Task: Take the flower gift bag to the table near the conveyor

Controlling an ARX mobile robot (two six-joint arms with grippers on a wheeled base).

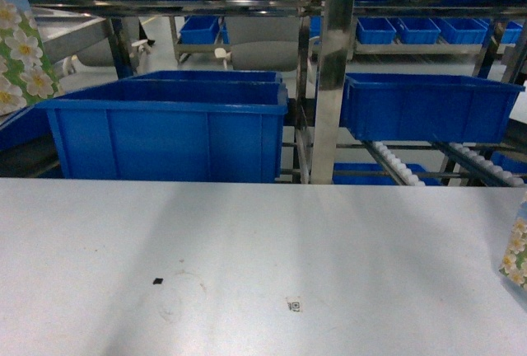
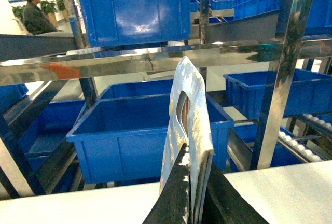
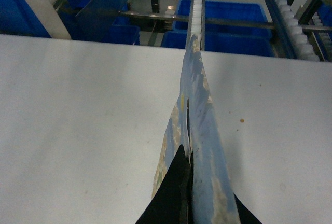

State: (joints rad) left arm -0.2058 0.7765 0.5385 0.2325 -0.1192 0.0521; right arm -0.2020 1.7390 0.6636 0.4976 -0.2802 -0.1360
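Closest to the lens, the left gripper [image 2: 196, 171] had its dark fingers pinched shut on the lower edge of the flower gift bag [image 2: 189, 99]. The bag stood edge-on above them with its cut-out handle uppermost. Beyond those fingertips sat a blue bin [image 2: 140, 130] in the steel rack. The white table [image 1: 247, 249] began just under the fingers and toward me.

The right gripper [image 3: 193, 185] was likewise clamped flat on a second flower bag [image 3: 199, 105]. That bag stretched forward from the fingers over the tabletop, and the roller lanes of the conveyor [image 1: 399, 162] lay past its far tip.

I judged the carry was nearly done and the placing not yet. To do it well, I would bring the left bag back over the bare white surface and lower it until its free end touched. I would loosen the fingers only then, clear of the edge by the rollers, so it could not tip off.
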